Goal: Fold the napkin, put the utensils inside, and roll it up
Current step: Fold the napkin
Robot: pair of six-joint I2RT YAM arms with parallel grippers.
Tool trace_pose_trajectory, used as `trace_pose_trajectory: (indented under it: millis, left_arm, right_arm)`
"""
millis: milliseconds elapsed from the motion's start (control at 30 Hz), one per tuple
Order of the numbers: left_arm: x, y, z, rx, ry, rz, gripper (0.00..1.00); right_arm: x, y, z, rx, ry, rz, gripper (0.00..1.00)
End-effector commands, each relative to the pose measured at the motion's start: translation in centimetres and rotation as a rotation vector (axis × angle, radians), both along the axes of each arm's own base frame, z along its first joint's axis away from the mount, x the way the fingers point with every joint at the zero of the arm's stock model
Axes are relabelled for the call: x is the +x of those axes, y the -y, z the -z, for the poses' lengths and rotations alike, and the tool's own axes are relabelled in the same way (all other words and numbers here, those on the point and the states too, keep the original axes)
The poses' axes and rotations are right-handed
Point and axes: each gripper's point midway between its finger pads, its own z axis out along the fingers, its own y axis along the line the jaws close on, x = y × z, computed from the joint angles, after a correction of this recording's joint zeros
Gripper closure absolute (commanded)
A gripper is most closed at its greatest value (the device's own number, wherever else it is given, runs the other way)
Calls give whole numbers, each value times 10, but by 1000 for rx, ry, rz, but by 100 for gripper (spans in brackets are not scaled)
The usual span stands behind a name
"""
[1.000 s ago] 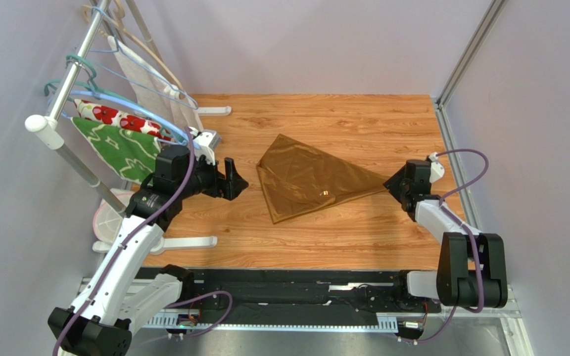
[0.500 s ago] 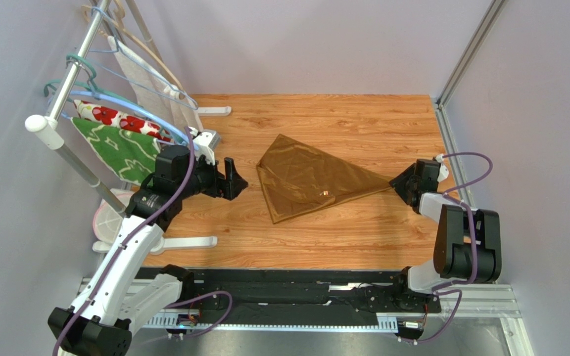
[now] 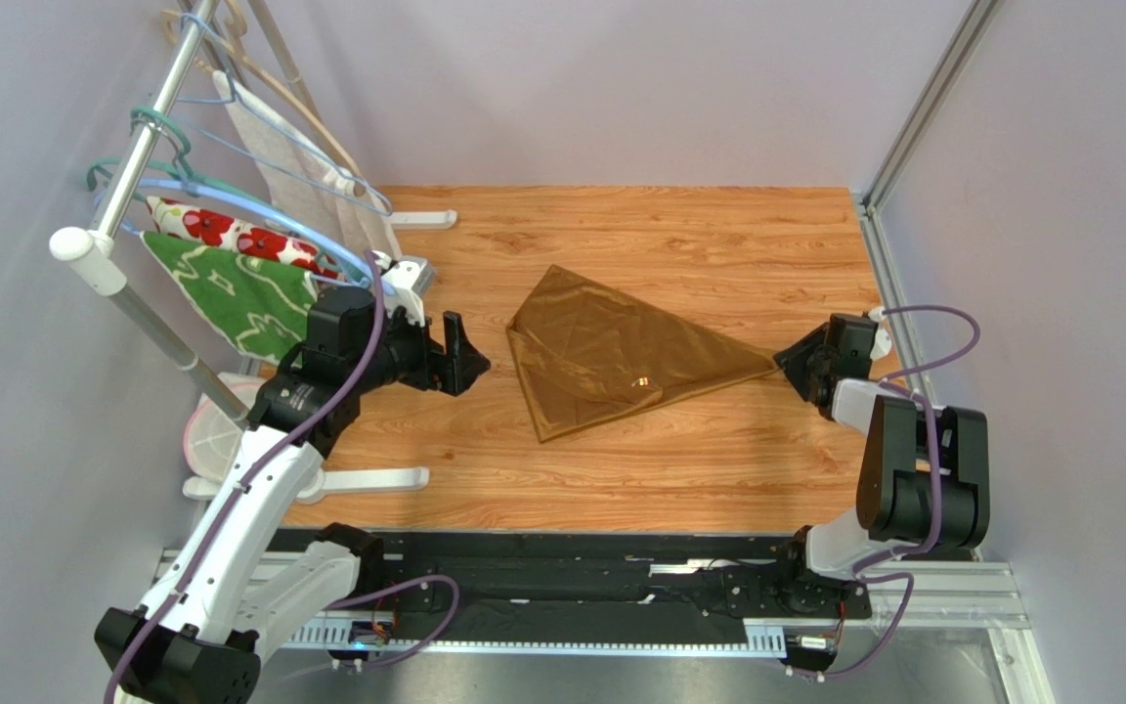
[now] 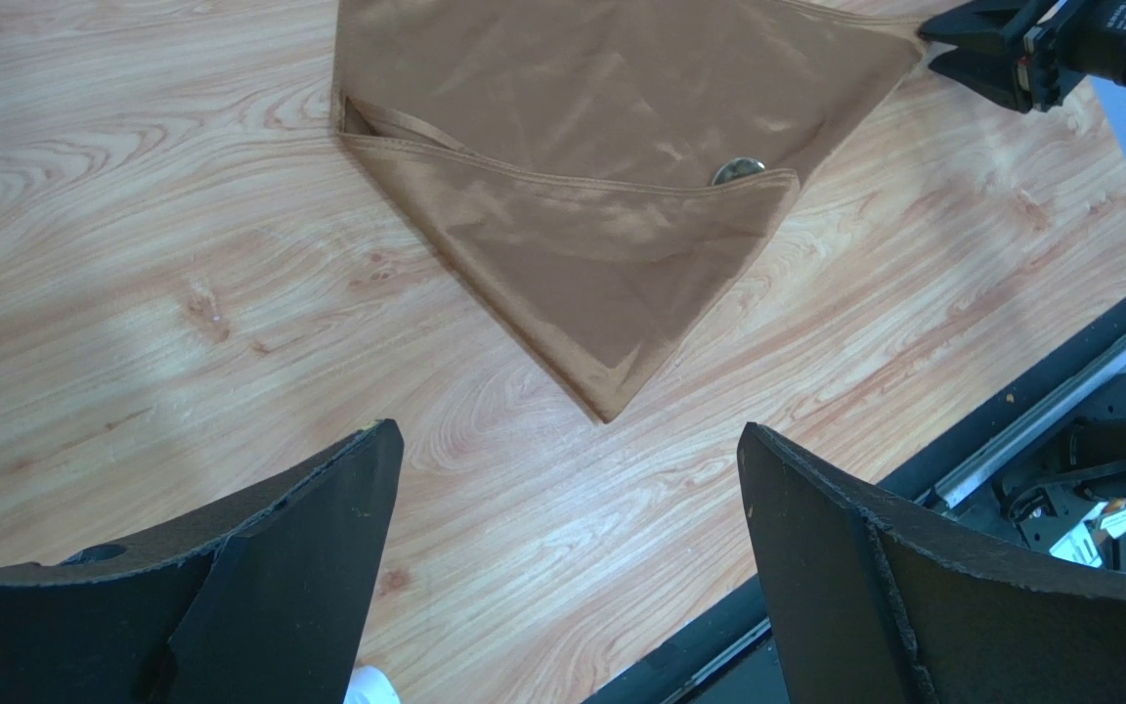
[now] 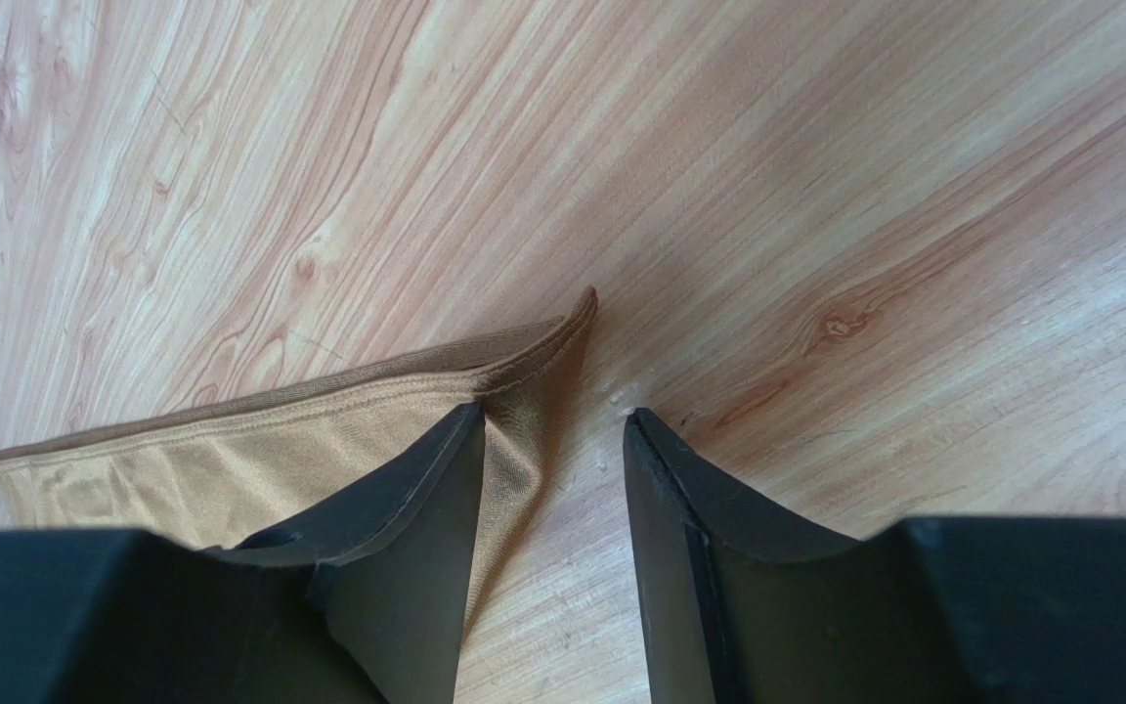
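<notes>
Your napkin (image 3: 606, 352) lay flat mid-worktop (image 3: 672, 455), folded into a rough triangle with its long point toward the right. Your right pincer (image 3: 789, 363) sat low at that right corner, jaws partly apart, one finger over the cloth edge, the corner tip in the gap, not clamped. Your left pincer (image 3: 463, 352) hung just left of the napkin, jaws wide apart, holding nothing.

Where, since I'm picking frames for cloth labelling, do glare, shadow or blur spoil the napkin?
Top external: even light and sharp focus, with only one small glint on the napkin. Left wrist: sheen streaks across it and a pale glare patch on the table; the edges are crisp. Right wrist: the right fingers are dark and cover part of the corner; the weave is sharp.
</notes>
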Motion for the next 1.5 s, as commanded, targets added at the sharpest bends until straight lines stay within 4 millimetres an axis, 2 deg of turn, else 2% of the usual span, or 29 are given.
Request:
trace_pose_trajectory:
  millis: [0,600,733,933,1200,1467]
  left_arm:
    - [4,0,-9,-14,42,-2,6]
    - [2,1,-11,-20,49,5,6]
    - [2,1,-11,-20,50,6,6]
    - [6,3,0,-12,14,8,6]
    - [5,1,-6,-13,42,4,6]
    - [3,4,-7,-26,36,22,6]
  right_arm:
    - [13,8,-12,-2,46,42,56]
    - [18,13,-6,21,25,80,63]
    - [19,12,1,31,10,80,65]
    - [23,11,5,57,3,66,67]
    - [26,10,7,64,2,63,78]
    - [32,12,0,46,15,49,86]
